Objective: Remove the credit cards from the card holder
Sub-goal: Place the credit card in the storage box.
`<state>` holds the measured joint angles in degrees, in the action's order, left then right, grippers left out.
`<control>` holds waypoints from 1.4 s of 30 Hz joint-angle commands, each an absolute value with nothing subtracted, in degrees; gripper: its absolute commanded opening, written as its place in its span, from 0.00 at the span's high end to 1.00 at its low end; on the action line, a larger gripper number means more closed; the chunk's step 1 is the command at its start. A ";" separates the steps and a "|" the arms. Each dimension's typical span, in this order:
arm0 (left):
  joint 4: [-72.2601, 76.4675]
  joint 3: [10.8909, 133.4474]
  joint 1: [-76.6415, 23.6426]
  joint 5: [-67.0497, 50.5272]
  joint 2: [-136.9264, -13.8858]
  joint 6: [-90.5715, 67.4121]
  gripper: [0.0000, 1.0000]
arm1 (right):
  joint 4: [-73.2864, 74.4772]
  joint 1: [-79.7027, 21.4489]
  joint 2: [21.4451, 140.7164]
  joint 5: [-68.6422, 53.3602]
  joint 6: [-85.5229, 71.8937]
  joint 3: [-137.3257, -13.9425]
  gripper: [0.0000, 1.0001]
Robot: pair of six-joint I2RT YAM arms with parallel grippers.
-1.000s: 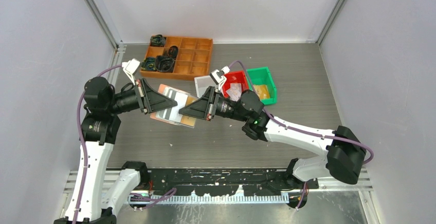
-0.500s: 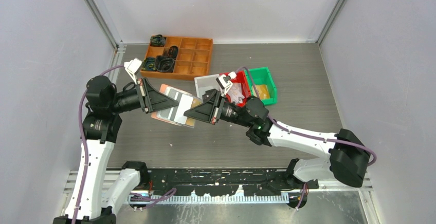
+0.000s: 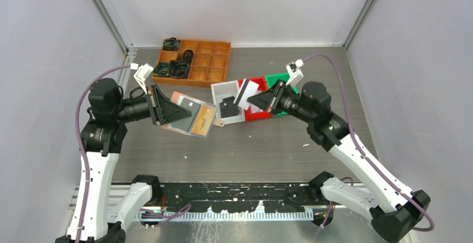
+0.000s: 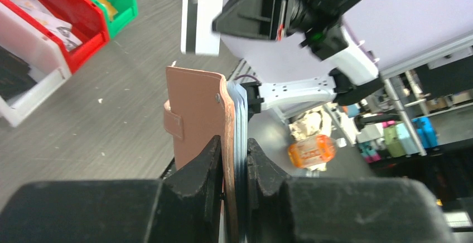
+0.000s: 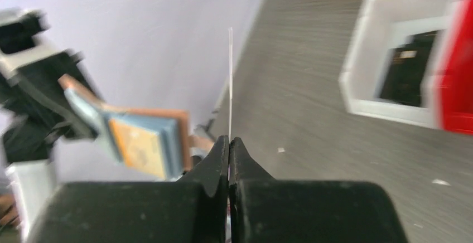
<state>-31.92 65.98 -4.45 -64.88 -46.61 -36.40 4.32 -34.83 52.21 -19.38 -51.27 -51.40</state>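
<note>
Card holder (image 3: 194,116): clamped in left gripper (image 4: 231,149) — orange card (image 3: 205,121) inside.
White card (image 3: 244,94): pinched edge-on by right gripper (image 5: 229,142).
Risk: thin grip — card may slip.

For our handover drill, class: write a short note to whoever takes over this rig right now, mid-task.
Left tool: shut on the holder, held up and open.
Right tool: shut on one white card, raised near the white bin.
Done: that card is out.
Left: set it down; pull the orange card and any others from the holder.
</note>
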 commanded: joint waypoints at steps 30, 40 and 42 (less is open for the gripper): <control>-47.01 71.60 -4.61 -66.38 -40.93 -16.40 0.92 | 41.61 -25.63 111.71 -6.33 -18.57 -94.84 0.95; -40.86 70.06 -4.58 -68.14 -40.25 -23.04 0.92 | 43.46 -25.64 105.01 -0.18 -19.12 -95.01 0.46; -38.90 70.05 -4.58 -68.29 -40.24 -25.47 0.92 | 42.78 -25.78 101.01 -0.18 -20.26 -94.42 0.45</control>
